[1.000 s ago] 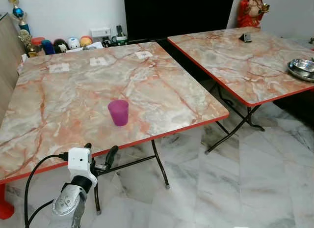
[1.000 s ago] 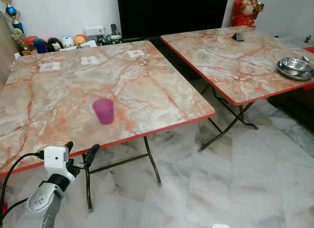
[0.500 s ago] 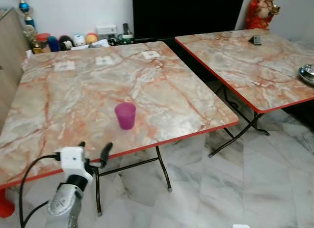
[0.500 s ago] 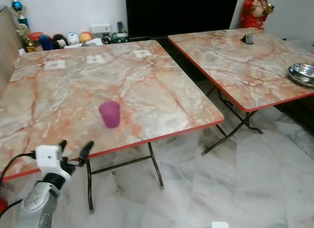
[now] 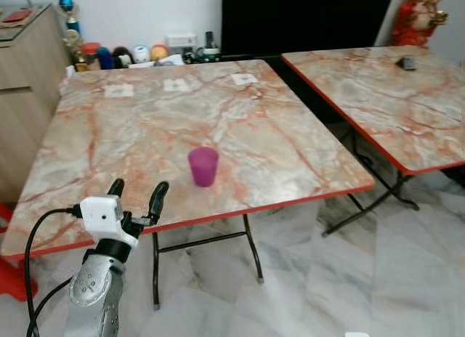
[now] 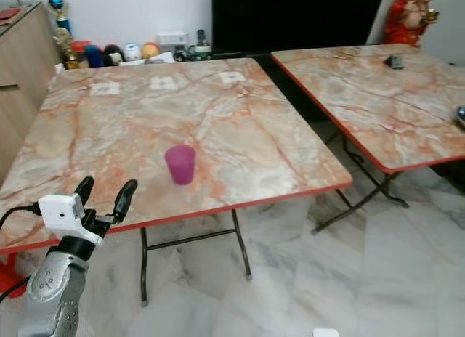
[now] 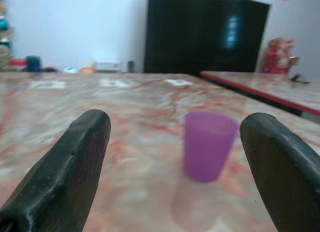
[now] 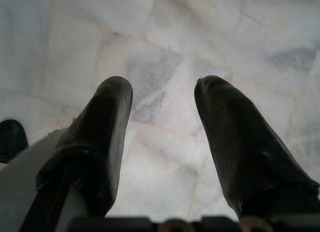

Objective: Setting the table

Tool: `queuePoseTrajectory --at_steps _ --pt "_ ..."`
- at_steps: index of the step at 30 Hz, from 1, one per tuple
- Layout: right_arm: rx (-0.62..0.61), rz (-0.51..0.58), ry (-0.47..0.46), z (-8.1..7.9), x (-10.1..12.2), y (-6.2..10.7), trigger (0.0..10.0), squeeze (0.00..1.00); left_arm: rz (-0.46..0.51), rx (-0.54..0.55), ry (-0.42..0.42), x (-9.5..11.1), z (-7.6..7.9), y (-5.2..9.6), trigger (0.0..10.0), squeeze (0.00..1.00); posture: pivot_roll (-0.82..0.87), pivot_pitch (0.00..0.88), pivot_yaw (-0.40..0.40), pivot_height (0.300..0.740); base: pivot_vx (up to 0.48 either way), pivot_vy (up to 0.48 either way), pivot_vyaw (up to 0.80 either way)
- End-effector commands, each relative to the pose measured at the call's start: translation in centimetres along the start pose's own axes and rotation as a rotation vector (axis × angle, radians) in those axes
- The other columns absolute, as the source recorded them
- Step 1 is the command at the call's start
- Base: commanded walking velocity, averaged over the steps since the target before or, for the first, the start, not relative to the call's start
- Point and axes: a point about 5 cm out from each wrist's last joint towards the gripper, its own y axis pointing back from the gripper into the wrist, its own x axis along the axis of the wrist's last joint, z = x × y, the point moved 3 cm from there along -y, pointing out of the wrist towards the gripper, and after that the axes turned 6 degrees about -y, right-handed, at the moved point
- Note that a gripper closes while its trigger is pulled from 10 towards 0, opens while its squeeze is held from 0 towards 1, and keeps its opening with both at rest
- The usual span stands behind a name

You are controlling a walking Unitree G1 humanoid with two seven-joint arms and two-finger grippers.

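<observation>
My left tool (image 5: 136, 195), black fingers spread apart, has risen to the glossy marbled tabletop's (image 5: 290, 148) edge, facing the tapered purple plastic cup (image 5: 203, 166).

Left arm is raised out front, its silver forearm rising to a white wrist camera block, and the left gripper (image 5: 136, 194) has both black fingers spread wide, empty. The right gripper (image 8: 162, 132) hangs pointing down, fingers parted with nothing between them, apparently idle.
</observation>
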Motion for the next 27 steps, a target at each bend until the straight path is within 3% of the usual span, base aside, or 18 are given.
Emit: queuePoseTrajectory --at_steps 1,12,27 --pt "-0.005 -0.003 -0.005 0.12 0.0 0.0 10.0 0.0 -0.019 -0.067 -0.024 -0.05 0.99 0.11 10.0 0.0 0.05 0.032 -0.033 0.74 0.0 0.0 0.0" --pt "-0.002 -0.002 -0.003 0.05 -0.01 0.0 10.0 0.0 -0.028 -0.063 -0.032 0.05 1.27 0.16 10.0 0.0 0.05 0.032 -0.032 0.74 0.0 0.0 0.0" --pt "-0.001 -0.001 -0.006 -0.08 0.01 -0.02 10.0 0.0 -0.014 -0.075 -0.04 0.71 1.35 -0.34 10.0 0.0 0.05 0.033 -0.027 0.74 0.323 0.0 0.0"
